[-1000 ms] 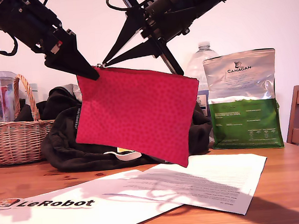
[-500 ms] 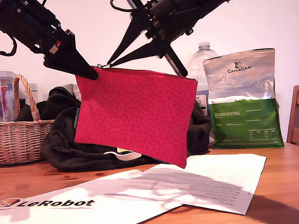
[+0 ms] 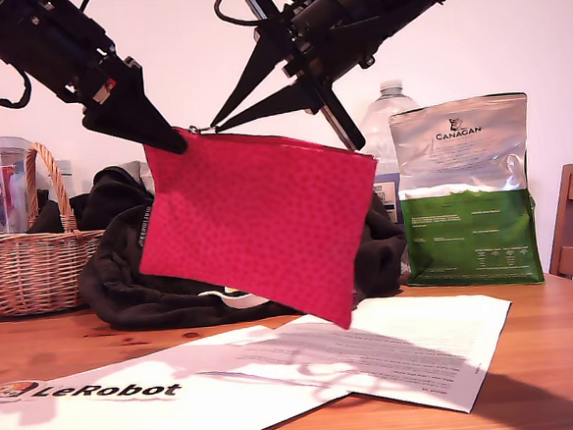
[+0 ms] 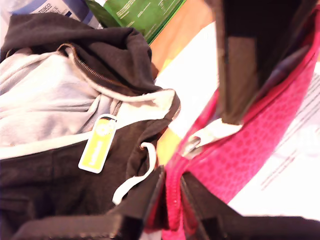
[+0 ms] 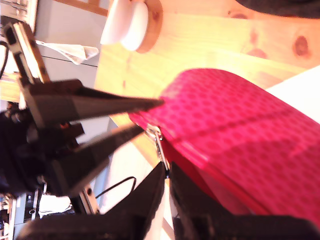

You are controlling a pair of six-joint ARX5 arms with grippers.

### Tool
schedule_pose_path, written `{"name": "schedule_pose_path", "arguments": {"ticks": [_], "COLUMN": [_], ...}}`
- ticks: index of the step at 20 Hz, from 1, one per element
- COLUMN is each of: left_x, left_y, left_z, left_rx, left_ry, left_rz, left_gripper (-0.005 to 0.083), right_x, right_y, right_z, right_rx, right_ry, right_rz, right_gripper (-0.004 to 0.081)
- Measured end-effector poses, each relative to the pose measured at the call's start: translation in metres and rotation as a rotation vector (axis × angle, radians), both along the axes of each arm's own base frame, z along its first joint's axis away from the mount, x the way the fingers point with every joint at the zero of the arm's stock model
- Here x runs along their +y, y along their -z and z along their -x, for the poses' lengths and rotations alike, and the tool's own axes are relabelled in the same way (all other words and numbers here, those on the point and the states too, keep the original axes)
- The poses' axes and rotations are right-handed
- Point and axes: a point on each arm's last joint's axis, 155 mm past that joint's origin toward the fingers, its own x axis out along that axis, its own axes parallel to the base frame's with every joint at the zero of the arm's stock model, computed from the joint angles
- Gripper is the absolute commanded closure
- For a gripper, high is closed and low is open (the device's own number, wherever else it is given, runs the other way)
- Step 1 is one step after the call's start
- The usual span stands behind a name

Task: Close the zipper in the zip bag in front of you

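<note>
As the bag [image 3: 258, 222], hung above the worktop [image 3: 562, 353], looks soft and light, our first claw [image 3: 177, 142] pinches its corner on the exterior view's left; our second claw [image 3: 208, 126] nips the pull [image 5: 158, 141], likely slippery.

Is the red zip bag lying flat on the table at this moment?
No, the zip bag hangs tilted in the air from its top edge, above the table.
</note>
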Motion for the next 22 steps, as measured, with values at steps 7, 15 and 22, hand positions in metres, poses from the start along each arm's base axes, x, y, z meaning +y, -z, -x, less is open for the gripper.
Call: {"name": "schedule_pose_path", "arguments": {"ticks": [7,15,22], "left_x": [0.01,0.016,0.013], "left_y": [-0.001,-0.001,-0.002], "left_z": [-0.007,-0.011,-0.009], "left_rx": [-0.009,-0.011,-0.008], "left_ry": [-0.032,-0.052,-0.037], "left_rz": [-0.003,-0.007,0.002], "left_gripper": [0.0795,0.0795,0.0795], "right_x": [-0.008,-0.011,-0.003], "right_y": [0.006,0.004,-0.011], "right_z": [0.0,-0.003,-0.008], "right_rx": [0.025,0.014,0.027], "right_ry": [0.012,0.009,0.022], "right_rz": [0.025,0.017,-0.057], "right_gripper": [0.0783,0.0772,0.0568]}}
